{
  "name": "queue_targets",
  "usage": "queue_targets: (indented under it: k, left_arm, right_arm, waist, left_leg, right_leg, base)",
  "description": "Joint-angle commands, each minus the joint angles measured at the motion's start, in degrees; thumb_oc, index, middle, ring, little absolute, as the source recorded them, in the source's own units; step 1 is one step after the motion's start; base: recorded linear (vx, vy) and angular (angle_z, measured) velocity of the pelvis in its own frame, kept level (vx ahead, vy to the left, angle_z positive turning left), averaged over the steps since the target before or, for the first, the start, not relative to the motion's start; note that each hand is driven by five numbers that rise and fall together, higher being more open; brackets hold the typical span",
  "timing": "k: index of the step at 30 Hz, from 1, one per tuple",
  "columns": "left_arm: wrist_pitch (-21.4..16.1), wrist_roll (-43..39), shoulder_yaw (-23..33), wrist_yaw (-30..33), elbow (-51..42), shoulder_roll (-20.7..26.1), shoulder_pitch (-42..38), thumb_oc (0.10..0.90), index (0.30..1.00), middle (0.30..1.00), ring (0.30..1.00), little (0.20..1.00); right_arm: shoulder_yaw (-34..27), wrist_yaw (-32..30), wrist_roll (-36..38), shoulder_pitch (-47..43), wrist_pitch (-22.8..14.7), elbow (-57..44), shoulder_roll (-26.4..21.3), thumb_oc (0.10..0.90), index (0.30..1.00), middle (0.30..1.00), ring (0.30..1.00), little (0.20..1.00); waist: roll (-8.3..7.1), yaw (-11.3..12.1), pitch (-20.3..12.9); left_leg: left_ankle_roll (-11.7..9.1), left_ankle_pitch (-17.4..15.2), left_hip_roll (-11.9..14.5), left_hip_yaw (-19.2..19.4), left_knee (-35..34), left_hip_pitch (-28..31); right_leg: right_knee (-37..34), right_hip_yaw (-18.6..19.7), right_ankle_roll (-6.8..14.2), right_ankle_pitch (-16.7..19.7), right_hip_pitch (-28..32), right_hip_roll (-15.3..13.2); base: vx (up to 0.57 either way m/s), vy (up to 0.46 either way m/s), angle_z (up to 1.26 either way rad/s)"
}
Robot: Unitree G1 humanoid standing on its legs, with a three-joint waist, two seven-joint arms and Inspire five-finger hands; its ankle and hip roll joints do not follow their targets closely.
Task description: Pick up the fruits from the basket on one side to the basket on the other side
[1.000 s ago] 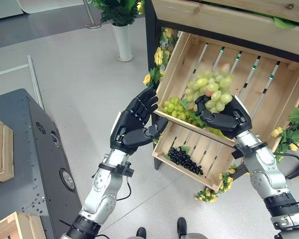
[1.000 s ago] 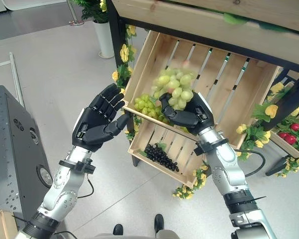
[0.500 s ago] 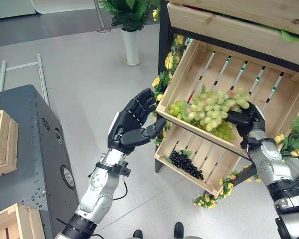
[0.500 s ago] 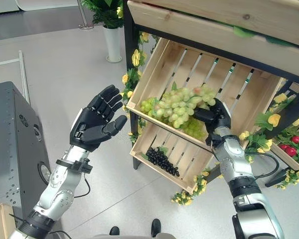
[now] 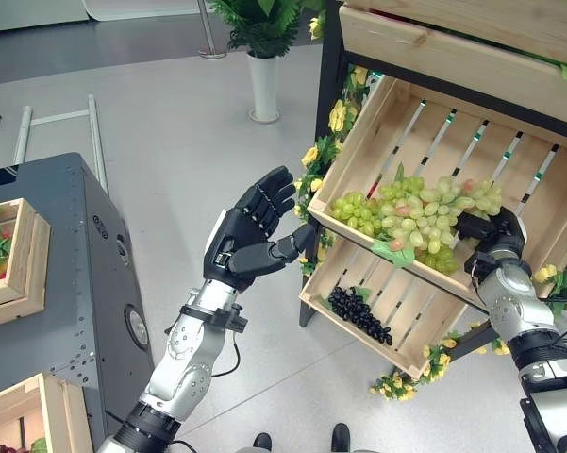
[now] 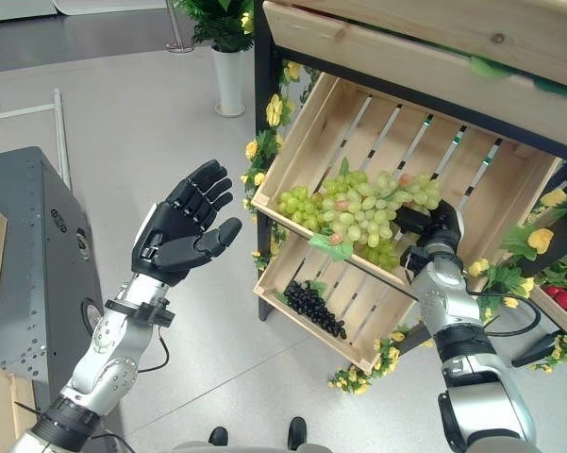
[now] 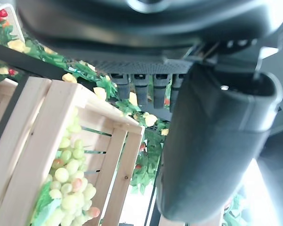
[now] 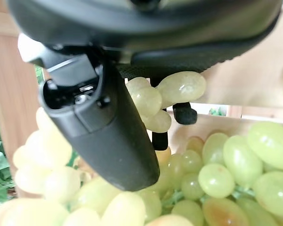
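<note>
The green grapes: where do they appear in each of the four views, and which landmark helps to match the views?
Left eye view: green grapes, centre-right, in the tilted wooden crate.
Right eye view: centre, same crate.
Left wrist view: lower left, inside the crate.
Right wrist view: close up, around the right hand.
Shared landmark: the crate.

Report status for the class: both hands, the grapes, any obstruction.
Left hand open, raised beside the crate. Right hand curled among the green grapes in that crate. The crate's edge and the grapes are between the hands.

Premises present as a mock fruit-shop display: tilted wooden crates (image 5: 425, 142) on a black rack (image 5: 323, 113), artificial flowers (image 5: 338, 115), grey polished floor (image 5: 170, 123), potted plant (image 5: 259, 28).
</note>
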Motion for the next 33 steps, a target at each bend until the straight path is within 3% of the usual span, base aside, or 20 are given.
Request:
queue_targets:
  k: [1, 4, 5, 6, 7, 13, 15, 20, 23, 25, 28, 32, 33]
  left_arm:
    - [-5.2, 0.6, -1.3, -0.1, -2.6, 1.2, -8.6, 0.800, 0.900, 0.900, 0.900, 0.900]
    - [-5.4, 0.4, -1.8, 0.1, -2.6, 1.7, -8.6, 0.800, 0.900, 0.900, 0.900, 0.900]
    - [-4.9, 0.5, -1.6, 0.2, -3.1, 1.7, -8.6, 0.800, 0.900, 0.900, 0.900, 0.900]
    - [-4.8, 0.5, -1.5, 0.3, -3.2, 1.8, -8.6, 0.800, 0.900, 0.900, 0.900, 0.900]
    - [-4.4, 0.4, -1.2, 0.3, -3.7, 2.1, -8.6, 0.800, 0.900, 0.900, 0.900, 0.900]
    - [-3.3, -0.5, -0.5, -0.1, -4.5, 3.0, -8.9, 0.800, 0.900, 0.900, 0.900, 0.900]
    - [-2.7, -1.0, 0.0, -0.3, -5.1, 3.5, -8.9, 0.800, 0.900, 0.900, 0.900, 0.900]
    - [-2.8, -2.0, 0.9, -1.0, -5.7, 4.6, -7.9, 0.800, 0.900, 0.900, 0.900, 0.900]
    - [-2.5, -2.0, 2.1, -1.0, -6.4, 5.2, -7.3, 0.800, 0.900, 0.900, 0.900, 0.900]
    - [-2.1, -2.0, 3.2, -1.4, -6.4, 5.3, -6.9, 0.800, 0.900, 0.900, 0.900, 0.900]
    - [-1.2, -2.0, 5.4, -2.2, -6.8, 5.6, -6.1, 0.800, 0.900, 0.900, 0.900, 0.900]
    - [-1.1, -1.0, 5.6, -1.2, -6.8, 5.4, -5.9, 0.800, 0.900, 0.900, 0.900, 0.900]
    - [-1.3, -0.7, 5.6, -1.1, -6.8, 5.2, -5.7, 0.800, 0.900, 0.900, 0.900, 0.900]
  right_arm:
    - [-2.7, -13.1, -13.2, -8.6, 2.2, 10.6, -11.4, 0.400, 0.300, 0.300, 0.300, 0.300]
    - [0.0, -14.4, -19.3, -10.4, 5.6, 13.0, -13.6, 0.400, 0.300, 0.300, 0.300, 0.300]
    - [1.3, -15.3, -22.9, -11.2, 7.8, 13.7, -14.8, 0.532, 0.498, 0.498, 0.498, 0.498]
    - [1.5, -15.3, -23.6, -11.3, 7.9, 13.9, -15.0, 0.580, 0.571, 0.571, 0.571, 0.571]
    - [2.3, -16.4, -25.5, -11.5, 8.7, 14.3, -15.8, 0.800, 0.900, 0.900, 0.900, 0.900]
    - [4.6, -17.8, -39.8, -12.0, 13.2, 13.5, -18.9, 0.800, 0.900, 0.900, 0.900, 0.900]
    - [7.8, -16.7, -50.1, -12.4, 16.0, 13.0, -21.9, 0.800, 0.900, 0.900, 0.900, 0.900]
    - [12.4, -11.1, -61.4, -12.6, 18.4, 9.0, -27.2, 0.800, 0.900, 0.900, 0.900, 0.900]
    - [13.5, -4.7, -63.6, -10.9, 17.6, 4.1, -29.8, 0.800, 0.900, 0.900, 0.900, 0.900]
    - [13.3, 4.6, -64.0, -8.8, 16.3, -0.1, -31.2, 0.800, 0.900, 0.900, 0.900, 0.900]
    - [11.5, 12.6, -64.5, -4.4, 17.6, -7.4, -34.2, 0.800, 0.900, 0.900, 0.900, 0.900]
    - [10.2, 11.8, -64.3, -4.8, 14.9, -10.2, -36.3, 0.800, 0.900, 0.900, 0.900, 0.900]
    - [9.9, 11.0, -63.5, -5.8, 12.8, -11.4, -36.9, 0.800, 0.900, 0.900, 0.900, 0.900]
  waist:
    - [-0.83, 0.2, -3.2]
    - [-0.94, 0.4, -3.0]
    - [-0.98, 0.5, -3.0]
    - [-0.98, 0.5, -3.0]
    - [-1.05, 0.5, -2.9]
    - [-1.12, 0.2, -2.7]
    - [-1.21, 0.1, -2.6]
    - [-1.49, -0.5, -2.7]
    - [-1.78, -1.0, -2.7]
    - [-2.05, -1.5, -2.7]
    - [-2.72, -2.5, -2.5]
    - [-3.21, -3.1, -2.6]
    - [-3.35, -3.2, -2.7]
  left_leg:
    - [1.1, -0.8, 0.4, -1.7, 0.1, -3.4]
    - [1.2, -0.7, 0.5, -1.7, 0.1, -3.4]
    - [1.2, -0.7, 0.5, -1.6, 0.1, -3.4]
    - [1.2, -0.7, 0.5, -1.6, 0.1, -3.4]
    - [1.2, -0.7, 0.4, -1.5, 0.1, -3.5]
    - [1.4, -0.8, 0.4, -1.2, 0.1, -3.4]
    - [1.5, -0.8, 0.4, -1.1, 0.1, -3.5]
    - [1.5, -0.9, 0.5, -0.6, 0.1, -3.6]
    - [1.6, -1.0, 0.6, -0.2, 0.1, -3.8]
    - [1.6, -0.9, 0.7, -0.1, 0.1, -3.9]
    - [1.6, -1.0, 0.8, 0.4, 0.1, -3.9]
    - [1.7, -1.1, 0.8, 0.7, 0.1, -3.7]
    - [1.7, -1.2, 0.7, 0.7, 0.1, -3.7]
  right_leg:
    - [0.3, -2.2, 1.0, -1.2, 3.4, -2.5]
    - [0.3, -2.2, 1.2, -1.1, 3.4, -2.5]
    - [0.3, -2.2, 1.3, -1.1, 3.4, -2.5]
    - [0.3, -2.1, 1.3, -1.0, 3.3, -2.5]
    - [0.3, -2.1, 1.4, -1.0, 3.3, -2.5]
    - [0.3, -1.7, 1.7, -0.9, 3.2, -2.5]
    - [0.3, -1.6, 2.0, -0.9, 3.1, -2.5]
    - [0.3, -1.4, 2.3, -0.9, 2.9, -2.5]
    - [0.3, -1.1, 2.6, -0.8, 2.6, -2.4]
    - [0.4, -0.9, 2.7, -0.7, 2.3, -2.4]
    - [0.5, -0.4, 2.7, -0.6, 2.0, -2.1]
    - [0.5, -0.1, 2.8, -0.4, 2.0, -1.9]
    - [0.5, 0.0, 2.8, -0.4, 2.0, -1.9]
  base:
    - [0.00, 0.000, 0.00]
    - [0.00, -0.001, 0.02]
    - [0.00, 0.000, 0.00]
    - [0.00, 0.000, 0.00]
    - [0.00, 0.000, 0.00]
    - [0.00, 0.000, 0.00]
    - [0.00, 0.000, 0.00]
    - [0.00, 0.000, 0.00]
    - [-0.01, 0.000, -0.04]
    - [-0.01, -0.003, -0.08]
    - [-0.01, -0.007, -0.07]
    - [0.01, 0.006, -0.09]
    - [0.01, 0.021, -0.04]
